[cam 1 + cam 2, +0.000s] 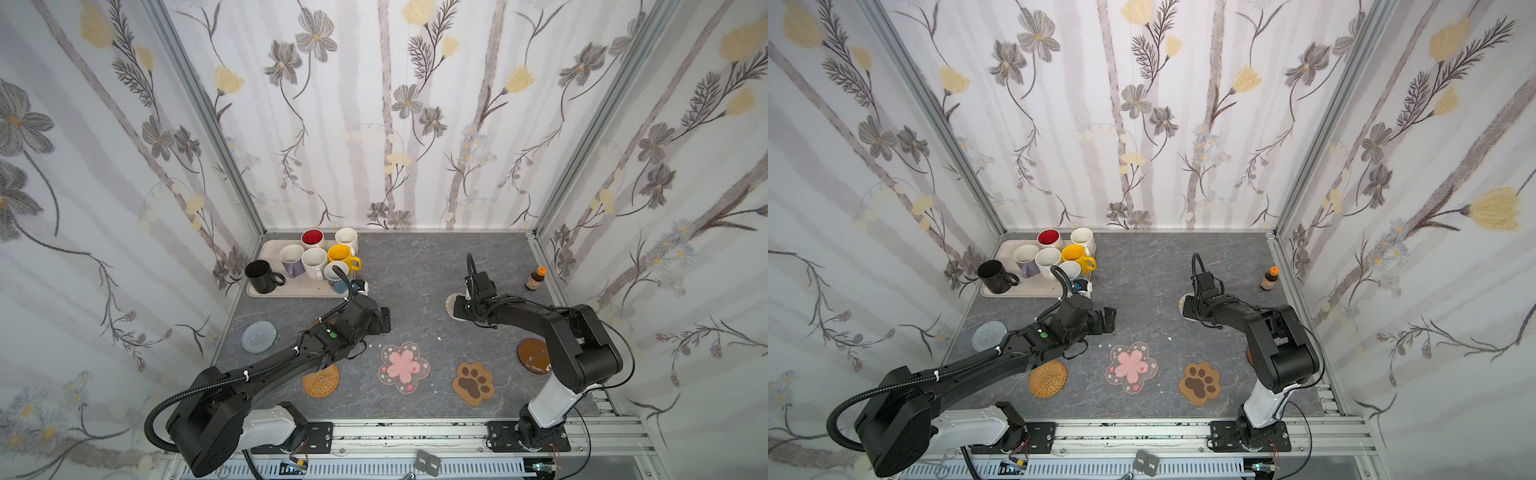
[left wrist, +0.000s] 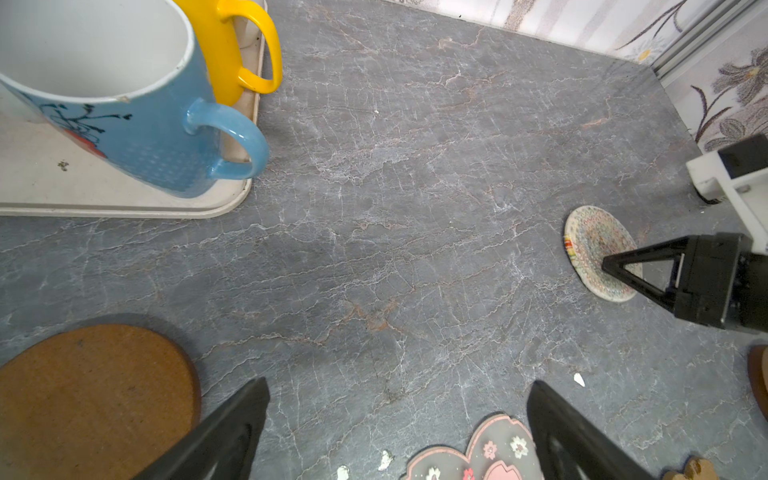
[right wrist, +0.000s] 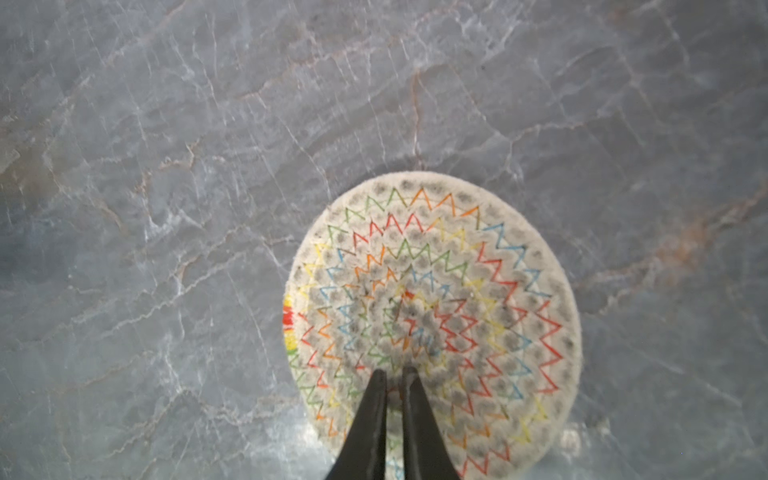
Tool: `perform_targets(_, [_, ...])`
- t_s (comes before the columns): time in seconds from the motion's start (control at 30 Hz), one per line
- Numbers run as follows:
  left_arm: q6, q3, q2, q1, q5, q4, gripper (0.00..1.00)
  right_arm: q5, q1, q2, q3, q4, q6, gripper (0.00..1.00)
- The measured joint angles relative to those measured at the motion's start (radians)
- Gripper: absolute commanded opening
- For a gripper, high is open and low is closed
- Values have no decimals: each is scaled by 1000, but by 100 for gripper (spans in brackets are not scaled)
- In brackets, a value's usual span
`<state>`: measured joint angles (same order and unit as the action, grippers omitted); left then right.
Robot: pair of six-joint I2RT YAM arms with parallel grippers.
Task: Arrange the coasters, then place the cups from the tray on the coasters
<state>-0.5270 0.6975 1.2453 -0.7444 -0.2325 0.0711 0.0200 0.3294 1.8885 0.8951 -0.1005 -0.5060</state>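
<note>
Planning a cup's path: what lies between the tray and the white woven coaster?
Only bare tabletop between tray and white coaster, clearest in the left wrist view.

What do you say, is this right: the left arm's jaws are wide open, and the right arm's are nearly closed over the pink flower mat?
Not quite. The right gripper is nearly closed over the white woven coaster with coloured zigzags, not the pink flower mat, as the right wrist view shows. The left gripper does have its jaws wide open.

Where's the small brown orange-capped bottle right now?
In both top views the small brown orange-capped bottle stands far right, beside the wall rail, right of the round white woven coaster.
</note>
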Motion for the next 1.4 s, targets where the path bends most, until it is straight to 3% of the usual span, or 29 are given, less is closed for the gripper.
perform_targets(0.53, [-16,4,50,-5,39,-6,100,92,-71,266,410,-239,89,11])
perform_targets(1.4, [-34,37,126,-45,76,-15,100,210,-163,524,841,-447,89,8])
